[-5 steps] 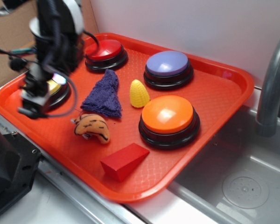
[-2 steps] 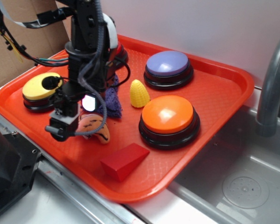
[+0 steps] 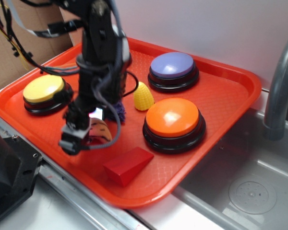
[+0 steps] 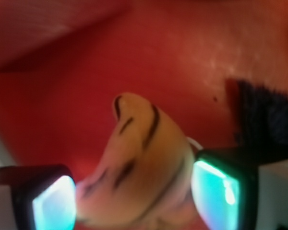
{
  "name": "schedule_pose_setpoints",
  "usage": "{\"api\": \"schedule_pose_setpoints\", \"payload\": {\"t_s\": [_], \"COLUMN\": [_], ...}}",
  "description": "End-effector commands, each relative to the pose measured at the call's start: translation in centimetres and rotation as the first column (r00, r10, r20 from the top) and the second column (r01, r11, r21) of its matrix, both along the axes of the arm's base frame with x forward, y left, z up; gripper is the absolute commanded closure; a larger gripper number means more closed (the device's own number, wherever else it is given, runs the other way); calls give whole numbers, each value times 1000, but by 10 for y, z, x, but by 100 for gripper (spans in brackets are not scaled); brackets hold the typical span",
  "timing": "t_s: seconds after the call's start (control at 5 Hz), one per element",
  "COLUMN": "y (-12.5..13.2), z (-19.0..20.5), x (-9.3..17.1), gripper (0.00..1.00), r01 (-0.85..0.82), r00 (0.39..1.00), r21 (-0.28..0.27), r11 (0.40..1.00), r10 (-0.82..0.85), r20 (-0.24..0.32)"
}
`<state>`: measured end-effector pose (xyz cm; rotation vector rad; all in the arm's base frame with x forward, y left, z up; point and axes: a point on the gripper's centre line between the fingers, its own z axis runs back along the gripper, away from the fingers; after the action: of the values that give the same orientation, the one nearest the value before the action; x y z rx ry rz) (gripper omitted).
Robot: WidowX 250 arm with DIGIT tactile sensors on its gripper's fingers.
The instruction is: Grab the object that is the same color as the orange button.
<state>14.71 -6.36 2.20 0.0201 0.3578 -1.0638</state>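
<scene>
The object, a small orange plush toy with dark stripes [image 3: 101, 130], lies on the red tray [image 3: 221, 86], left of the big orange button [image 3: 173, 118]. My gripper [image 3: 82, 137] is down over the toy and hides most of it in the exterior view. In the wrist view the toy [image 4: 139, 158] sits between the two glowing pads of the gripper [image 4: 134, 201]. The jaws are spread wide on either side of its body, with the right pad at or very near the fabric. The gripper is open.
Also on the tray are a yellow button [image 3: 43, 88], a purple button [image 3: 172, 65], a yellow corn toy [image 3: 143, 97], a red wedge block [image 3: 127, 165] and a purple cloth [image 3: 119, 109]. A steel sink [image 3: 249, 191] and a faucet [image 3: 278, 96] are to the right.
The arm swung from over the yellow button at the tray's left toward the striped toy and lowered, so the open jaws now straddle it.
</scene>
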Motion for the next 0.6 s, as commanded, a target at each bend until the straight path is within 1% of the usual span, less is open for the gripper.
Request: {"api": "schedule_pose_setpoints", "payload": {"t_s": [0.0,0.2,0.4], "y": [8,12,11], "z": [-8,10,42], "x": [-28,-35,-37], "gripper": [100,100,100], "r01": [-69,-163,-346], "r00": [998,985,923], "r21": [51,74,122], "r11": [996,984,930], "r10": [69,158,314], "r20": [8,69,223]}}
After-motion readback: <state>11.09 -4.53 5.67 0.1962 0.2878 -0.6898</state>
